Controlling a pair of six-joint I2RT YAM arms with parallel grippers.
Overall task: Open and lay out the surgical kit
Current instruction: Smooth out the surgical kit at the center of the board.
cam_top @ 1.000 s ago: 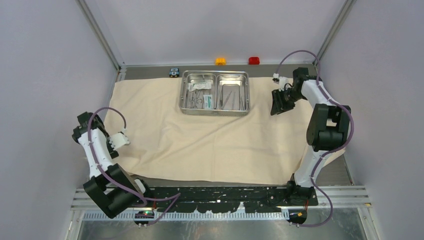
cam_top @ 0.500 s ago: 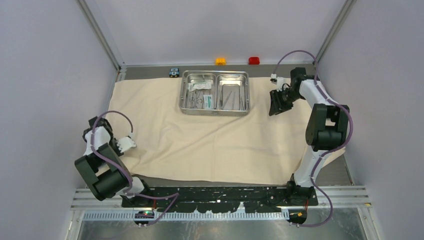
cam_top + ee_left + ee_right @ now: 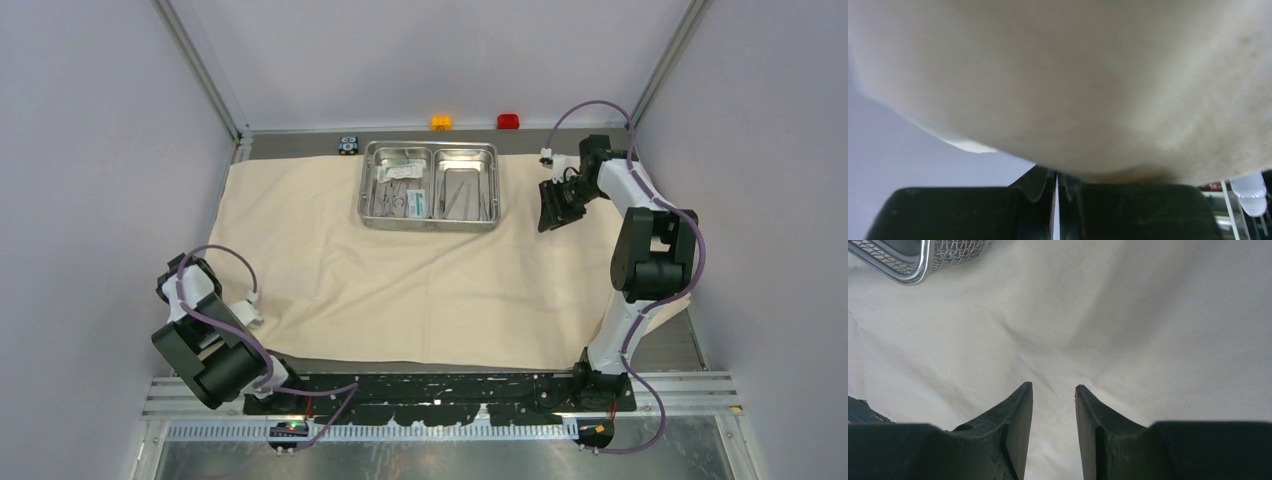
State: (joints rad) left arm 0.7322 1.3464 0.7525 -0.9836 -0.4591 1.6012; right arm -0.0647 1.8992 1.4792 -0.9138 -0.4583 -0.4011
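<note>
The beige cloth wrap (image 3: 420, 290) lies spread flat over the table. On its far middle stands the steel two-compartment tray (image 3: 365, 190), with ring-handled instruments (image 3: 398, 198), thin straight tools (image 3: 465, 195) and a white-and-green packet (image 3: 417, 201) inside. My left gripper (image 3: 247, 312) sits at the cloth's near left corner. In the left wrist view its jaws (image 3: 1056, 176) are shut, their tips buried in the cloth's (image 3: 1073, 85) edge. My right gripper (image 3: 553, 215) hovers over the cloth just right of the tray, open (image 3: 1053, 386), nothing between its fingers. The tray's corner (image 3: 913, 267) shows at upper left.
A small black-and-blue block (image 3: 347, 145) lies beyond the cloth's far edge. An orange button (image 3: 441, 122) and a red button (image 3: 508, 121) sit at the back wall. Grey walls close in both sides. A black rail (image 3: 450, 385) runs along the near edge.
My left arm has swung down and back toward the cloth's near left corner and its gripper has closed there. The right arm has barely moved.
</note>
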